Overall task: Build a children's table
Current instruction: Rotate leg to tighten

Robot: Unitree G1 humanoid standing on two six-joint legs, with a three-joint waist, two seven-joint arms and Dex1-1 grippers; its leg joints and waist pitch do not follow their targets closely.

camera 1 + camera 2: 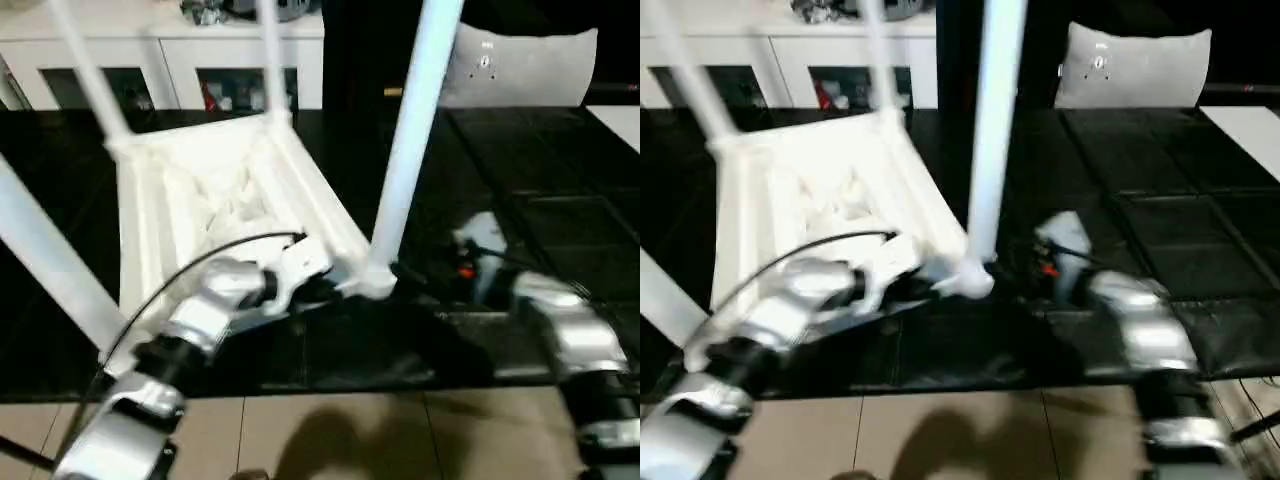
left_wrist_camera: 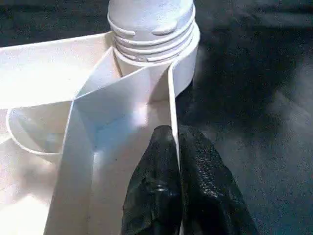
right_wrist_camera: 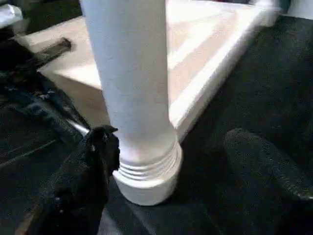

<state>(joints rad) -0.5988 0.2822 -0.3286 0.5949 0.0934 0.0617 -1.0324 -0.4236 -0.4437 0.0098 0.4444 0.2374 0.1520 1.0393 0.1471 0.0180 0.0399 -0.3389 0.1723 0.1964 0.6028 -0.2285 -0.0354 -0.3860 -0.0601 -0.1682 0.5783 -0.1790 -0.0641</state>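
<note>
Children's table (image 1: 220, 200), upturned on black floor mat (image 1: 560, 200), legs up.
Left gripper (image 2: 178, 147) jaws clamped on apron wall beside corner socket (image 2: 188, 54); right gripper (image 3: 171, 152) jaws spread, straddling threaded leg (image 3: 132, 83) base.

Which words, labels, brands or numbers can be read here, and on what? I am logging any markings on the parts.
No text can be read anywhere.
The grey cushion bears a small mark, too small and blurred to read.
The children's table and its near leg are plain white, with no marking that shows.
The white cabinet shows no readable label.
</note>
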